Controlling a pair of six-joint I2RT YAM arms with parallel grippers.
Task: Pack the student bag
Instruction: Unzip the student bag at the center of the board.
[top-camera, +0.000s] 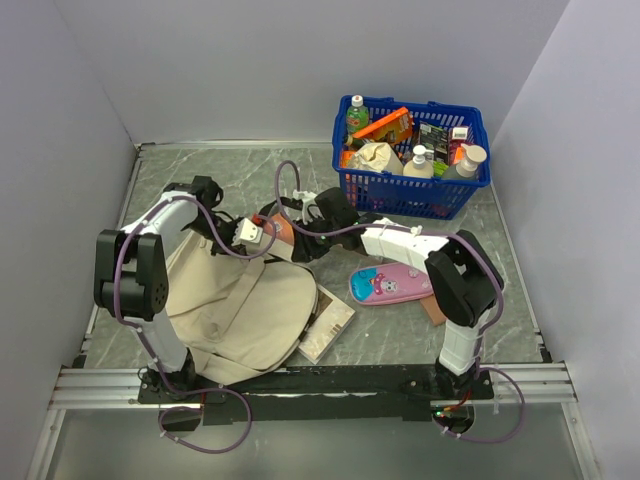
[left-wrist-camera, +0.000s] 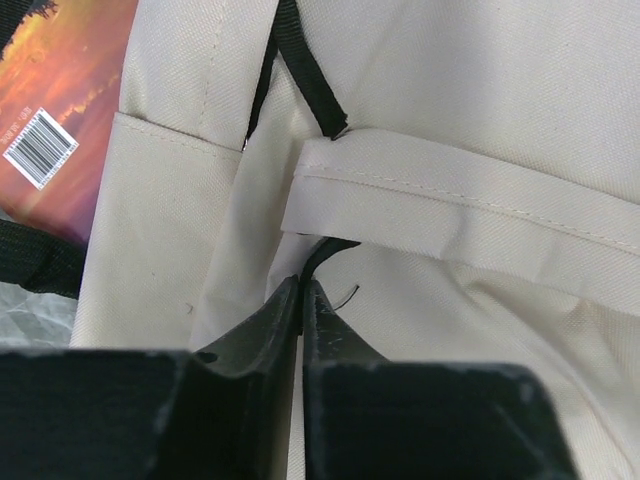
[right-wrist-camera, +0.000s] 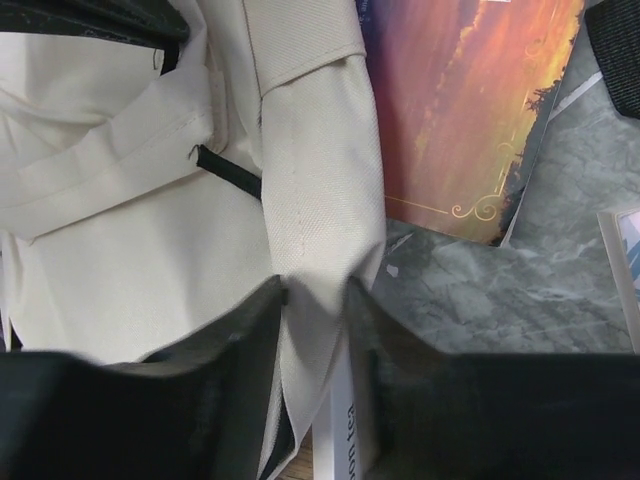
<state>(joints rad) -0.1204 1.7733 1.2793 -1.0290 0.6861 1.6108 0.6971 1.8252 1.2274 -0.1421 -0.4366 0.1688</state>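
Cream fabric student bag (top-camera: 240, 310) is lying slumped and creasing on the tabletop (top-camera: 400, 335), near-left side; black strap (left-wrist-camera: 305, 80) is showing at its far edge.

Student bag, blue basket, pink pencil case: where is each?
student bag (top-camera: 235, 305): top view, beige front panel
blue basket (top-camera: 410, 197): top view, near wall
pink pencil case (top-camera: 390, 285): top view, printed top face
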